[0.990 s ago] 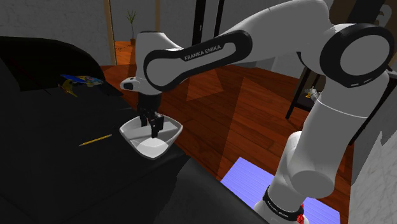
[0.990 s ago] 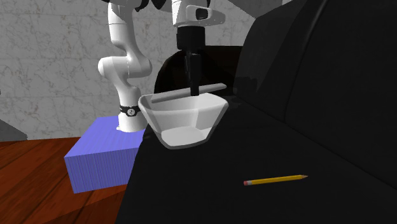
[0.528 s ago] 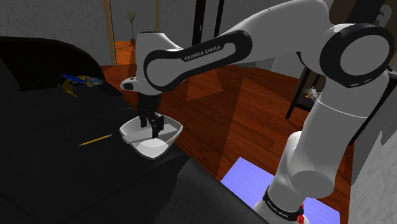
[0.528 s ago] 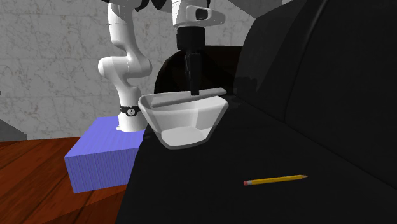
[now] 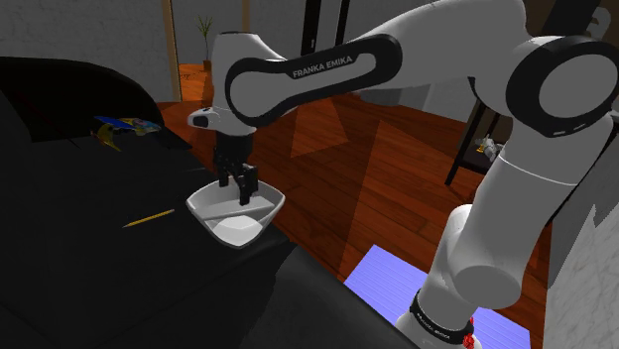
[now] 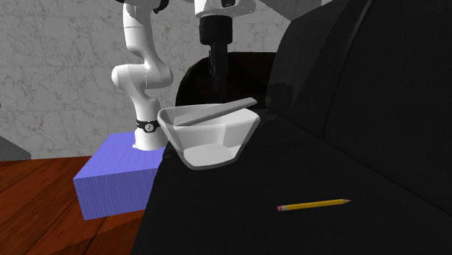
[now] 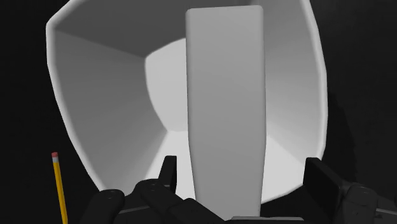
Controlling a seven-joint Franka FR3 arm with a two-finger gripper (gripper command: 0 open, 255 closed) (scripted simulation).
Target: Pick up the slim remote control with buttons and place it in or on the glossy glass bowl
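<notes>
Wrist view: the gripper (image 7: 245,173) hangs over the white bowl (image 7: 95,95) with its two black fingers (image 7: 321,184) apart, holding nothing. The pale flat remote (image 7: 224,95) lies slanted in the bowl.

FRANKA EMIKA on arm (image 5: 315,71); base band (image 6: 148,125) mark unreadable.

Red-brown wood floor (image 5: 377,188), grey marble wall (image 6: 61,61), black furn. (image 5: 89,278).

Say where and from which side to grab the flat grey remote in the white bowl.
Pinch the flat grey remote across its long edges near mid-length, from above: it lies broad face up, slanted in the white bowl, narrower than the open span of the black gripper.
</notes>
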